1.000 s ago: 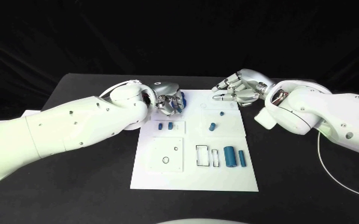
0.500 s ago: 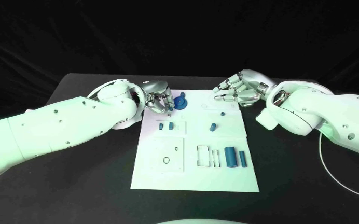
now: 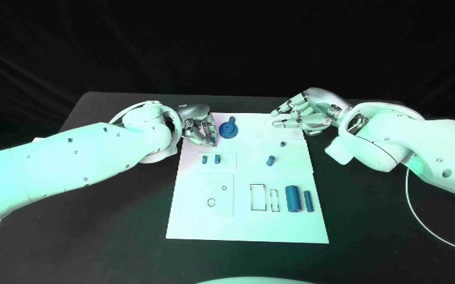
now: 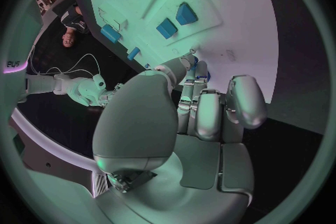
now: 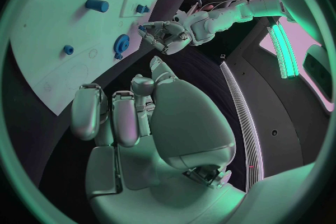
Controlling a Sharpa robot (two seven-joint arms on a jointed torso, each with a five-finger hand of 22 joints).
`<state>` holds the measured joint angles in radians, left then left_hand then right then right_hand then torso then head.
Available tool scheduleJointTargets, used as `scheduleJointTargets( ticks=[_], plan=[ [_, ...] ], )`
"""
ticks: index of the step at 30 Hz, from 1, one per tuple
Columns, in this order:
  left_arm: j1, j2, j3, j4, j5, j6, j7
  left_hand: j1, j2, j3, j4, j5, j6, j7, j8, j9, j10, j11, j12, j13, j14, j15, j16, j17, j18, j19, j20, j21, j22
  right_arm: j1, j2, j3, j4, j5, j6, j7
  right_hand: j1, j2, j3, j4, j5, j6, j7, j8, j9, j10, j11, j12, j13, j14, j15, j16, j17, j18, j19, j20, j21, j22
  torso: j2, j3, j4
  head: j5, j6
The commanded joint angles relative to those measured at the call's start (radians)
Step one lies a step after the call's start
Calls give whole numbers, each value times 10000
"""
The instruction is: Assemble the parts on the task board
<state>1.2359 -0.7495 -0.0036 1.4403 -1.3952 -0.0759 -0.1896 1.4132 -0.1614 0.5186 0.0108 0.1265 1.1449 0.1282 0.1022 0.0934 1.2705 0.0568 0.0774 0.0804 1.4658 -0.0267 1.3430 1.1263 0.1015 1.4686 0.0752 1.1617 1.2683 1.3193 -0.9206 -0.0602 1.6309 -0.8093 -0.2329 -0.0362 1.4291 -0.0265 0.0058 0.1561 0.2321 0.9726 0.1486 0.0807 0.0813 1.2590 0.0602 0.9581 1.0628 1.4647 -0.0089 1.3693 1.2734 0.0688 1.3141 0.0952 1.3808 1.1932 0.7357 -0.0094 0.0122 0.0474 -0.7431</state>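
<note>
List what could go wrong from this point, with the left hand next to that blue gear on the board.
1. The blue gear stands near the far edge of the task board, right beside the left hand; pulling away carelessly might knock it askew.
2. Two small blue blocks lie just below that hand, so a low sweep could shift them.
3. The right hand hovers over the board's far corner, crowding that end.
</note>
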Motion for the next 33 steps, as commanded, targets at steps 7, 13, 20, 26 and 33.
scheduleJointTargets(
  ticks=[7,13,20,26,33],
  plan=[
    [-10,71,-28,-32,83,389,-47,-114,-33,-3,-31,-57,37,12,4,16,23,23,-51,-15,293,-2,33,-8,-172,172,-51,-38,5,-6,23,0,6,-28,137,96,-47,25,24,23,67,90,-6,-13,10,-34,-20,56,11,412,-65,-36,-5,165,-54,6,-61,-8,1,2,-2,14,-30],
    [-32,100,-41,-12,83,395,-11,-114,-33,-3,-31,-57,37,12,4,16,23,23,-51,-15,293,-2,33,-8,-172,172,-51,-38,5,-7,27,0,1,-28,139,99,-58,26,19,24,66,98,-9,-9,12,-34,-21,55,3,414,-66,-43,-7,167,-60,4,-73,-23,1,5,-3,7,-32],
    [-39,115,-45,-8,84,490,-46,-114,-33,-3,-31,-57,37,12,4,16,23,23,-51,-15,293,-2,33,-8,-172,172,-51,-38,5,-7,26,0,6,-28,140,99,-58,26,19,24,66,98,-9,-9,12,-34,-21,55,3,414,-66,-43,-7,167,-60,4,-73,-23,1,6,-1,7,-52],
    [-42,133,-46,-36,40,540,-64,-124,-30,-5,-31,-58,49,9,2,16,33,21,-55,-14,290,-1,31,-16,-170,169,-49,-51,-3,-7,22,0,11,-28,144,100,-58,26,19,24,66,98,-9,-9,12,-34,-21,55,3,414,-66,-43,-7,167,-60,4,-73,-23,-1,-1,0,5,-64],
    [-43,194,-46,-134,-63,562,-63,-124,-30,-5,-31,-58,49,9,2,16,33,21,-55,-14,290,-1,31,-16,-170,169,-49,-51,-3,-7,22,0,13,-28,148,104,-58,26,19,24,66,98,-9,-9,12,-34,-21,55,3,414,-66,-43,-7,167,-60,4,-73,-23,-4,9,-3,11,-78]
  ],
)
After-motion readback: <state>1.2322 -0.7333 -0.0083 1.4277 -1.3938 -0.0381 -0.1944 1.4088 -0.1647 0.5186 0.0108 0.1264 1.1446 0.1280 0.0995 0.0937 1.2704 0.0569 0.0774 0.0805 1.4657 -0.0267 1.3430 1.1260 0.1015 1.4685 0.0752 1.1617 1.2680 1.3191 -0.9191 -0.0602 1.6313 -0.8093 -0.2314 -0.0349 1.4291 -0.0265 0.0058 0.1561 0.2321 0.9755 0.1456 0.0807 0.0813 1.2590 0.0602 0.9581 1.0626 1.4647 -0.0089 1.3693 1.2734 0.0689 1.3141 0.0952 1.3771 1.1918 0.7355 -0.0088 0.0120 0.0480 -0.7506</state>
